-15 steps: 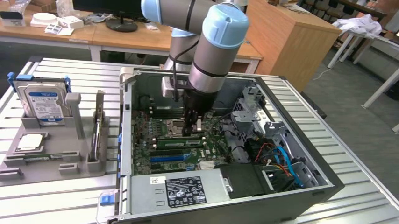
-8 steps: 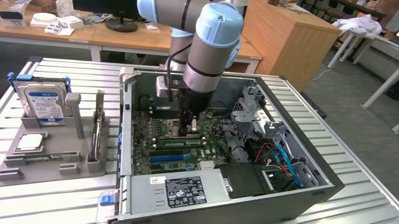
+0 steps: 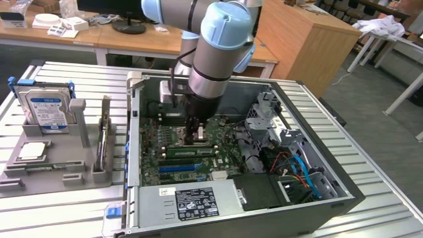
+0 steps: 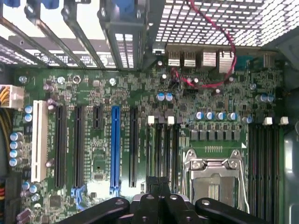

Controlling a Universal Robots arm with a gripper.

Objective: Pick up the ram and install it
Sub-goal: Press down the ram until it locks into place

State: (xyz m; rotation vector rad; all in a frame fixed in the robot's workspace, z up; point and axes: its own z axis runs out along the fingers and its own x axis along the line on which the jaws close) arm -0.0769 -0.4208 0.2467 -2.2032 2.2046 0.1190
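The ram (image 3: 191,151), a long green stick with a pale label, stands on edge in a memory slot on the motherboard (image 3: 225,148) inside the open computer case. My gripper (image 3: 200,142) points straight down onto its upper edge, a little right of its middle. In the wrist view the black fingers (image 4: 150,198) are pressed together with no board visible between them, directly over the row of memory slots (image 4: 161,149). My gripper (image 4: 159,184) is shut, and I cannot tell whether it pinches the ram or only rests on it.
A blue connector slot (image 3: 177,168) runs just in front of the ram. The processor socket (image 4: 212,182) lies beside the memory slots. The drive cage and cables (image 3: 300,171) fill the case's right side. A grey tray (image 3: 39,183) outside holds a hard drive (image 3: 47,106).
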